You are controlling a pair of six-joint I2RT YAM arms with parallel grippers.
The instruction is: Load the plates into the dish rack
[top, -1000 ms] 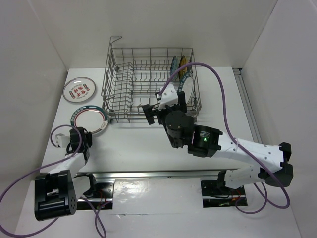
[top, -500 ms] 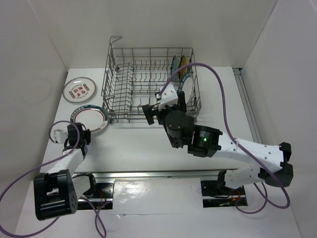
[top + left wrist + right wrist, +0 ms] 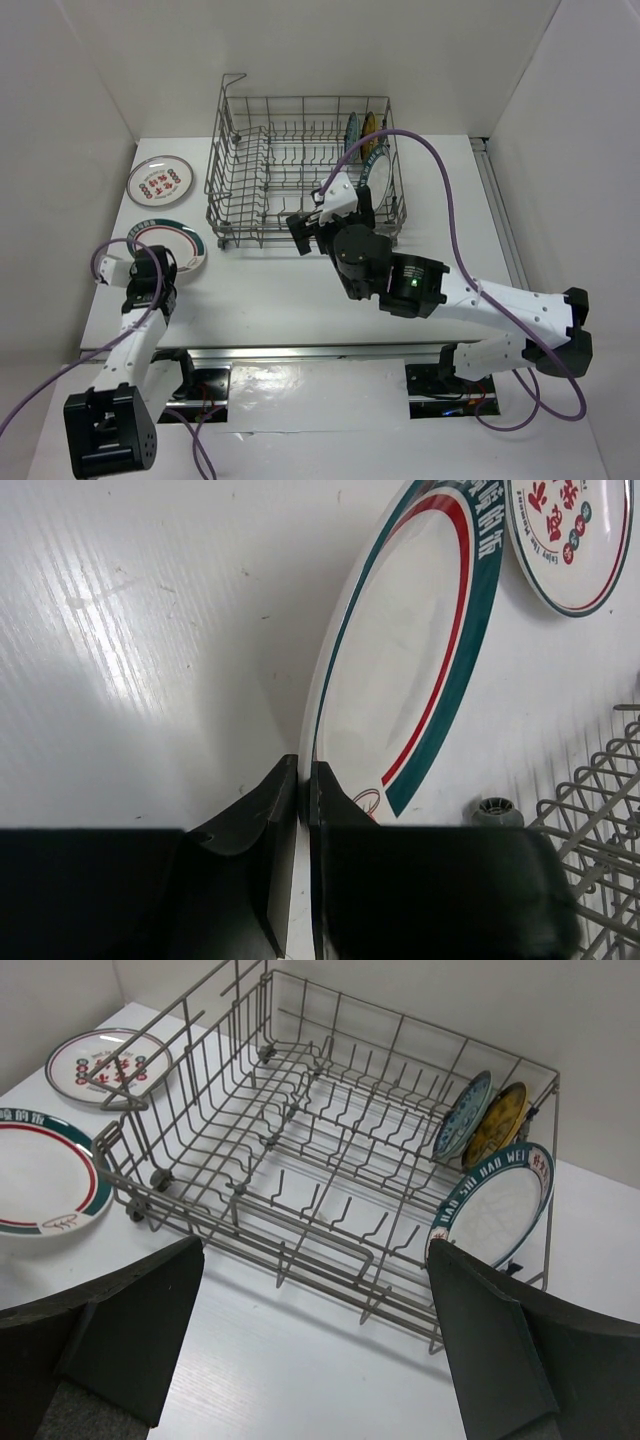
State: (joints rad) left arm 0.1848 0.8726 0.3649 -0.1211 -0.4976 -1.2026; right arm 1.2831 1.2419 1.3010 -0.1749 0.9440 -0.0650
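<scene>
My left gripper (image 3: pixel 150 264) is shut on the near rim of the white plate with the teal rim (image 3: pixel 172 244); in the left wrist view its fingers (image 3: pixel 305 780) pinch that plate (image 3: pixel 420 670), which tilts above the table. The plate with red marks (image 3: pixel 160 182) lies flat behind it. The dish rack (image 3: pixel 215 180) holds three upright plates at its right end: teal-blue patterned (image 3: pixel 352 130), yellow (image 3: pixel 369 130), and white with a lettered rim (image 3: pixel 378 175). My right gripper (image 3: pixel 322 212) is open and empty, hovering before the rack's front rail (image 3: pixel 318 1256).
The rack's left and middle tine rows (image 3: pixel 300 1130) hold nothing. A small grey wheel (image 3: pixel 495 810) is at the rack's near left corner, close to the held plate. White walls stand left and behind. A metal rail (image 3: pixel 300 350) runs along the table's near edge.
My left arm has swung left and stretched out, carrying the teal-rimmed plate a little to the left, away from the rack. The right arm has barely moved.
</scene>
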